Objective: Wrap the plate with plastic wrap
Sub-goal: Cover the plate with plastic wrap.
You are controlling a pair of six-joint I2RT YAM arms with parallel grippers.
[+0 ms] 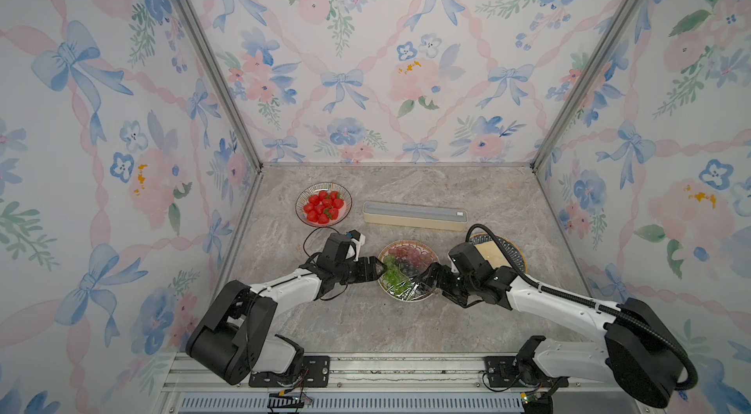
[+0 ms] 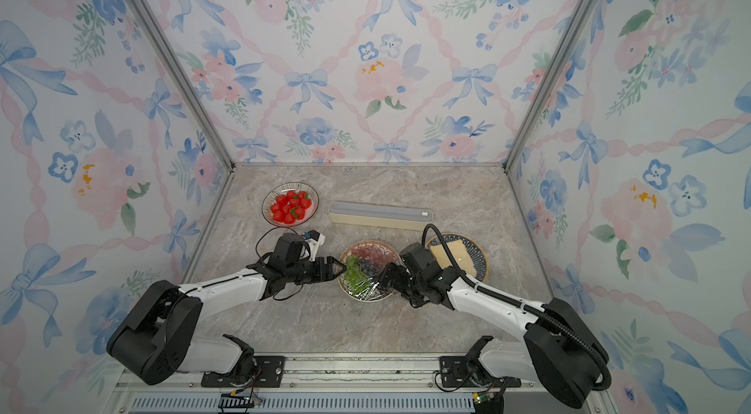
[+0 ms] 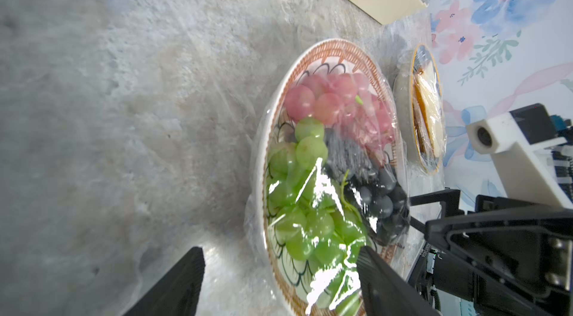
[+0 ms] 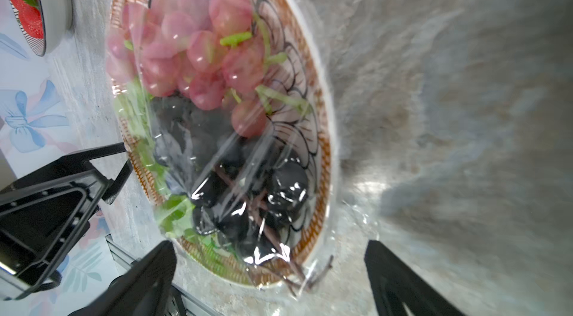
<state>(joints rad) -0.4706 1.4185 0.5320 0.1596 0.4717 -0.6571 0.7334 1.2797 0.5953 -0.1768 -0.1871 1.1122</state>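
The plate (image 1: pixel 408 242) (image 2: pixel 367 242) has an orange-brown patterned rim and holds pink, green and dark grapes; it sits mid-table in both top views. Clear crinkly plastic wrap (image 3: pixel 322 193) (image 4: pixel 242 156) lies over the fruit and hangs past the rim. My left gripper (image 1: pixel 382 268) (image 3: pixel 279 268) is open at the plate's left edge, its fingers (image 3: pixel 381 283) astride the rim (image 3: pixel 328 43). My right gripper (image 1: pixel 424 276) (image 4: pixel 269 268) is open at the plate's right front edge, above loose film. The long cream wrap box (image 1: pixel 414 217) lies behind the plate.
A white bowl of strawberries (image 1: pixel 324 205) stands at the back left. A dark-rimmed plate with bread (image 1: pixel 504 253), under film, sits right of the grape plate, partly behind my right arm. Floral walls enclose the marbled table (image 1: pixel 365 322) on three sides.
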